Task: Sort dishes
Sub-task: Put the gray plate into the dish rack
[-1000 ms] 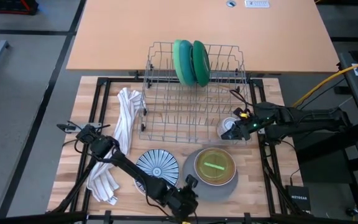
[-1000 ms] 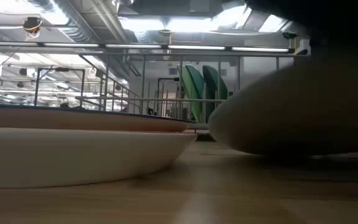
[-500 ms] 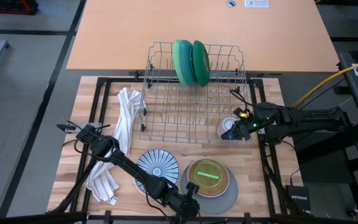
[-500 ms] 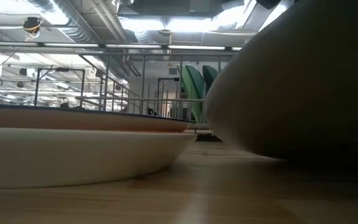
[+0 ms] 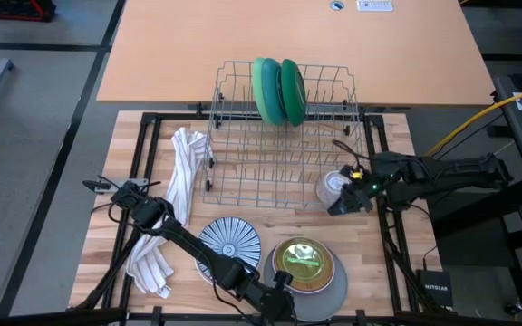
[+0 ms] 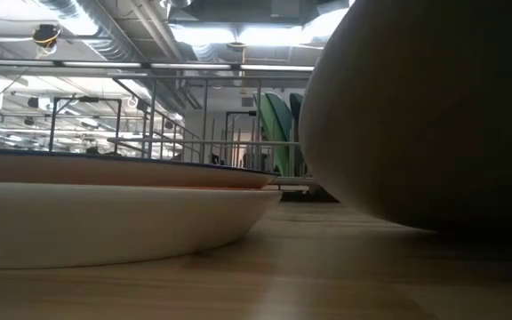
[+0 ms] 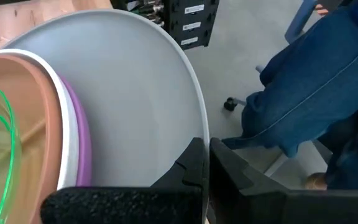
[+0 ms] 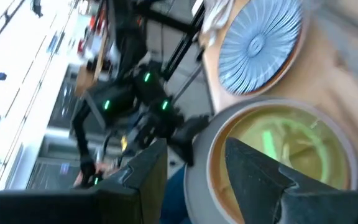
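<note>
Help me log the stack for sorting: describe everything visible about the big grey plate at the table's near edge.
The grey plate is round, wide and smooth, looking like matte ceramic or plastic with a paler rim. It sits at the bottom of a stack near the table's front edge, beside the blue-and-white striped plate. Nested in it are a purple dish, a white one, an orange bowl and a clear green bowl. The left gripper is shut on its rim, and the plate looks tilted.
</note>
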Available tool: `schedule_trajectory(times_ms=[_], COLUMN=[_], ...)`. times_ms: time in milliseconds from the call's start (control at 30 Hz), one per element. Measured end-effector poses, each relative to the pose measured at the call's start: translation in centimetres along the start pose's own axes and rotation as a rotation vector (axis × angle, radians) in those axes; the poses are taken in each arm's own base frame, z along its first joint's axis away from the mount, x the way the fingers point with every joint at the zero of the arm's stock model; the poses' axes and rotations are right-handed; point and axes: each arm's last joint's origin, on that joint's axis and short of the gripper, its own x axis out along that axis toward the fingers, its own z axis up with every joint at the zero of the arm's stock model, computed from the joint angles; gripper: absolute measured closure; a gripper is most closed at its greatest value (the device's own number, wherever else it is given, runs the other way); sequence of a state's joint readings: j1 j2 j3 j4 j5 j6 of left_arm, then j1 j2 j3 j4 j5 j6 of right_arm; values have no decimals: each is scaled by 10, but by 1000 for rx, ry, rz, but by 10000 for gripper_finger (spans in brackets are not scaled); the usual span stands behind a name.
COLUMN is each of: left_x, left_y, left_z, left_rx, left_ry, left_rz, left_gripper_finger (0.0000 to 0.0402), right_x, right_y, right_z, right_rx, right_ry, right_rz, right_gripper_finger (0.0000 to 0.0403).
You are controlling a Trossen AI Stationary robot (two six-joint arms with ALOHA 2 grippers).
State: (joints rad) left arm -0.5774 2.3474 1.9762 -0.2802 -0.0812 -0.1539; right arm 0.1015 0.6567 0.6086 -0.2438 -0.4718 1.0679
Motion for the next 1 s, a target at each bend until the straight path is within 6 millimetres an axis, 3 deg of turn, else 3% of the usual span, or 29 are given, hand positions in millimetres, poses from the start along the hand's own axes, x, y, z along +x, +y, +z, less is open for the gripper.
schedule_trajectory(times_ms=[233, 567, 767, 1000], left_x=[1, 2, 2, 2], left_y=[14, 36, 44, 45], left_z=[2, 5, 6, 6], left_rx=[-16, -49, -91, -103], left_ry=[-2, -3, -4, -2], left_rz=[27, 38, 45, 36], left_gripper_finger=[401, 401, 401, 401], right_x=[10, 37, 63, 85], right_y=[15, 15, 6, -12], right_z=[-24, -81, -116, -135], right_rx=[-90, -167, -299, -408], right_ry=[76, 141, 125, 112], right_rz=[49, -175, -336, -483], right_gripper_finger=[237, 237, 237, 237])
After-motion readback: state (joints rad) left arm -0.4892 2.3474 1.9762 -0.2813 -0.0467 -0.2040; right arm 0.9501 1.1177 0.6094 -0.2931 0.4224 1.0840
